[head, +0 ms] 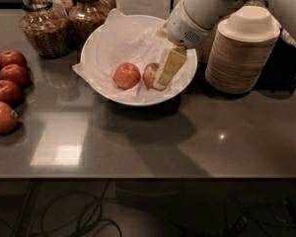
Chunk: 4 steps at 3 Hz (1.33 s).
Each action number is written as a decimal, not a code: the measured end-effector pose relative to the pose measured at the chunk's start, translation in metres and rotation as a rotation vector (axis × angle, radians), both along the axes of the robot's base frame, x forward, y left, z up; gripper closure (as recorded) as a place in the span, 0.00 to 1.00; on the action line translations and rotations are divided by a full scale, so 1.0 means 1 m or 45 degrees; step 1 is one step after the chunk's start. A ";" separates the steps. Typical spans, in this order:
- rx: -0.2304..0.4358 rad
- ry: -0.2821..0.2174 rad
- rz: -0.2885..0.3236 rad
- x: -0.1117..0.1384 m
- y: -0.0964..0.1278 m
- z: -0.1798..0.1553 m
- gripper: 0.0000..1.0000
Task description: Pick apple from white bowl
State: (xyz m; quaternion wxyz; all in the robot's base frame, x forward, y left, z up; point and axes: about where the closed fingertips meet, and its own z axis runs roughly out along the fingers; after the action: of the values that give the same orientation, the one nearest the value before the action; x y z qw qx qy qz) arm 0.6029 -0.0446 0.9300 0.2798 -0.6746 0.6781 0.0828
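My end effector [163, 81] is down inside the bowl [91, 53], over its right half. It is tilted, with the tip low and to the left. It's spread open, and pale yellow.

The apple [149, 75] sits right of centre in the bowl on the crinkled paper [121, 33]. It is dull red with a paler patch. The end effector covers its right side, so only the left part shows. Can't tell if there's contact or if it's just in front.

A second apple [127, 75], more even red-orange, lies just left of it. The two look close, possibly touching.

My arm [202, 6] is white and comes in from the upper right, crossing the bowl's far right rim.

The bowl stands on the grey tabletop [187, 142], towards the back. A bowl stack [241, 53], beige, is just right of it, behind my arm. Two jars [39, 28] with dark contents stand at the back left, near the bowl's rim. Five red apples [5, 91] lie loose along the left edge of the tabletop, well apart from the bowl.
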 end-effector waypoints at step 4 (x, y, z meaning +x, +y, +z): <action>0.026 0.088 -0.010 0.018 0.016 -0.052 0.15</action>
State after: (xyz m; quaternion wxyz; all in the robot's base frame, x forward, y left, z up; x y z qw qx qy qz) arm 0.6206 -0.0282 0.8785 0.2635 -0.6658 0.6891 0.1116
